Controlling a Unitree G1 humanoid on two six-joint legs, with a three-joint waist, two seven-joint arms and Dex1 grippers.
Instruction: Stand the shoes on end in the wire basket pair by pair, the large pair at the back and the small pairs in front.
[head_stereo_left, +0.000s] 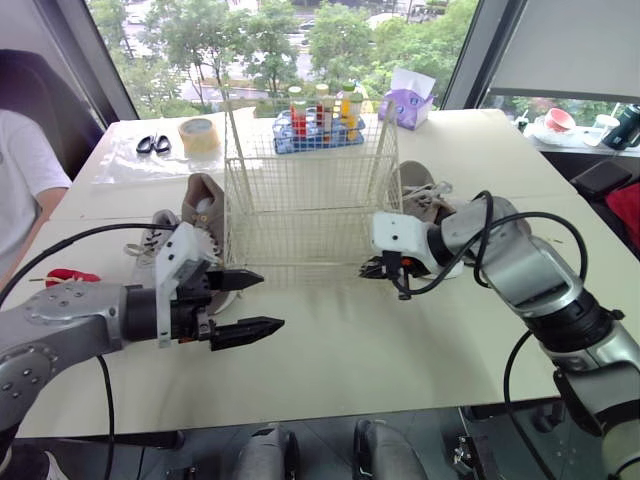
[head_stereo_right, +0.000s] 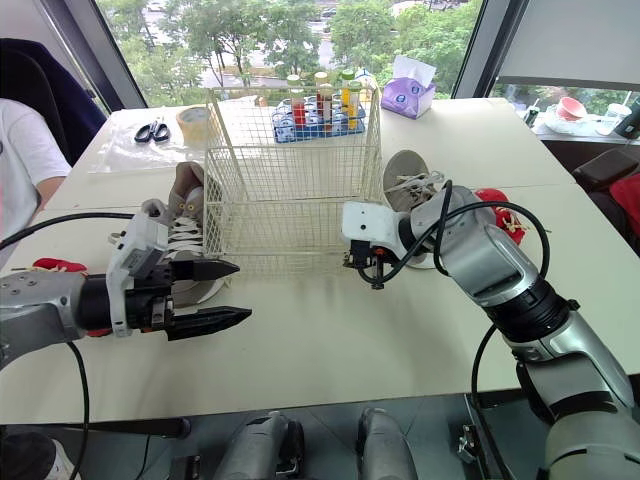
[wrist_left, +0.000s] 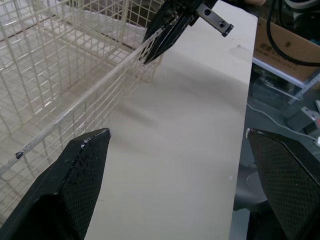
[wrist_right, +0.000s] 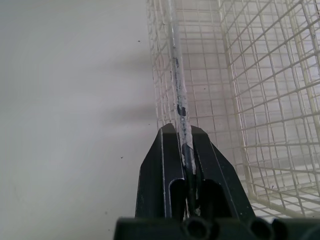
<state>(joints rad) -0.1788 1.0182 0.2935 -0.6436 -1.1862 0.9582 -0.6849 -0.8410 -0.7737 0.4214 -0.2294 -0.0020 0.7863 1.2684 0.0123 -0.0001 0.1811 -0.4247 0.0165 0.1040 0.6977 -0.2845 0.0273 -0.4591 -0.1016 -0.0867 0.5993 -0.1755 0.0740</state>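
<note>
Across the table (head_stereo_left: 350, 360) we see the wire basket (head_stereo_left: 310, 190) standing in the middle, with shoes (head_stereo_left: 205, 205) outside it just beside its left wall and one more shoe (head_stereo_left: 420, 185) by its right wall. Our right gripper (head_stereo_left: 378, 268) is clamped on the basket's front edge wire near the right corner; our left gripper (head_stereo_left: 272, 300) hovers, fingers spread wide, near the front left corner
</note>
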